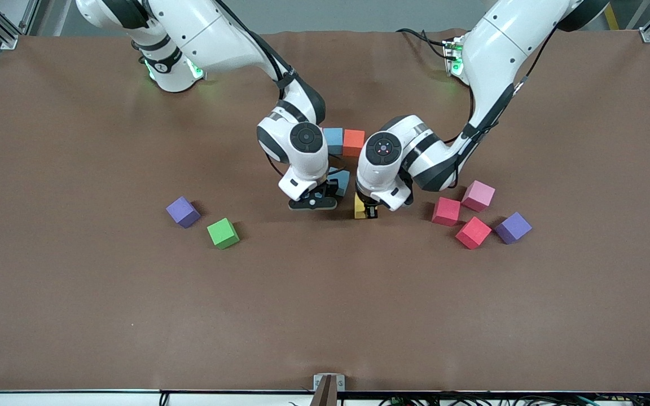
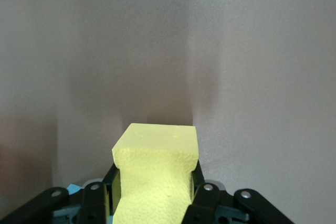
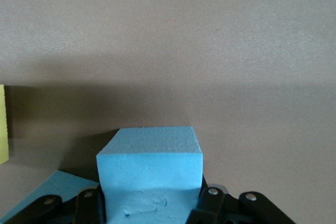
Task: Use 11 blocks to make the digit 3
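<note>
Front view shows a brown table (image 1: 77, 310) with small matte foam cubes on it, and I go across it from the right arm's end to the left arm's end. First comes a purple foam cube (image 1: 183, 212), and just beside it, a little nearer to the camera, a green foam cube (image 1: 223, 233); both lie alone. At the middle of the table the right gripper (image 1: 312, 202) is low over the surface, and the right wrist view shows its fingers (image 3: 209, 203) closed on a light blue foam cube (image 3: 150, 174), which is pressed in at the sides. Another light blue cube (image 1: 333, 139) and an orange-red foam cube (image 1: 353, 142) stand touching each other, farther from the camera than the two grippers, and one more blue cube (image 1: 343, 179) shows partly between the two wrists. The left gripper (image 1: 368, 212) is just beside the right one, also low over the table, and in the left wrist view its fingers (image 2: 206, 199) squeeze a yellow foam cube (image 2: 155, 174). Toward the left arm's end lies a loose group: a red foam cube (image 1: 446, 211), a pink foam cube (image 1: 478, 195), a second red cube (image 1: 473, 232) and a second purple cube (image 1: 513, 227)
</note>
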{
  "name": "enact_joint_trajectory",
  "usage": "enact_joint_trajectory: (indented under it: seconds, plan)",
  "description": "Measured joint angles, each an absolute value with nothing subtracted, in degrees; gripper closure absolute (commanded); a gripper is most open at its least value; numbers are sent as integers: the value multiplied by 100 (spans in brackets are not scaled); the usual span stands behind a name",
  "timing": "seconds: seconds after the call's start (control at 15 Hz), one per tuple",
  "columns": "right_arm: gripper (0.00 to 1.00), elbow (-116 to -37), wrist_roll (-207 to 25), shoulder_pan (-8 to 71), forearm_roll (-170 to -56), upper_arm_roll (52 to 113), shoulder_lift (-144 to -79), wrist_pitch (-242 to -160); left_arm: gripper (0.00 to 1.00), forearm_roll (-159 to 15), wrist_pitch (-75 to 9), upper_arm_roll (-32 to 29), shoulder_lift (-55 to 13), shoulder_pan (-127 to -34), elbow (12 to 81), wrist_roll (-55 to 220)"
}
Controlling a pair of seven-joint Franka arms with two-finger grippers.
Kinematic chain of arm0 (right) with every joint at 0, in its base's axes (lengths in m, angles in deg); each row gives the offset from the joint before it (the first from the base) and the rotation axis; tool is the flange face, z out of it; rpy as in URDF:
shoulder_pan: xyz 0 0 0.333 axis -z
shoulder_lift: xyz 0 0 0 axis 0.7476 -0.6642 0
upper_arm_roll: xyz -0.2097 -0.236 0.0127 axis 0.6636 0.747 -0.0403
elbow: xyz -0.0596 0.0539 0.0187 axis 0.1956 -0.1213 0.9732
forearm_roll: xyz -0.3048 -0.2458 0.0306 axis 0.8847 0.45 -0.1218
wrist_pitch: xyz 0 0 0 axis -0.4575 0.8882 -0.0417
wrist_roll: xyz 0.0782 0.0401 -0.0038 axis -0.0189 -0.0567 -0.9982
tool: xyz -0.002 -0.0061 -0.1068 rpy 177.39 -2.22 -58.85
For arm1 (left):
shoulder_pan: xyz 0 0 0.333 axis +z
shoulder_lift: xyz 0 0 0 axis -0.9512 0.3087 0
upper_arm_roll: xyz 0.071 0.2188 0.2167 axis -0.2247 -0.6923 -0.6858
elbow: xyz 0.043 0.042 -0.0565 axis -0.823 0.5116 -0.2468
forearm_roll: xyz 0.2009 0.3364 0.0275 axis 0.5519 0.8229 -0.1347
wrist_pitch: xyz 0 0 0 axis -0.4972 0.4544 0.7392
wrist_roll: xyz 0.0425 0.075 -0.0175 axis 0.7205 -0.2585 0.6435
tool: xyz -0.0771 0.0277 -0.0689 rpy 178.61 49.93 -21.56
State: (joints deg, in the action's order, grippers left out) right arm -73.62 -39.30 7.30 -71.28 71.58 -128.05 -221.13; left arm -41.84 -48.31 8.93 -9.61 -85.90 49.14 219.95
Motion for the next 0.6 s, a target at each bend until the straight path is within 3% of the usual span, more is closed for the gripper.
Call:
enact_joint_trajectory:
  seconds: [0.6]
  plan:
    - [86, -7361, -3908, 729, -7138, 7162, -12805, -22106, 74, -4139, -4831, 893, -961, -8592, 4913, 21994]
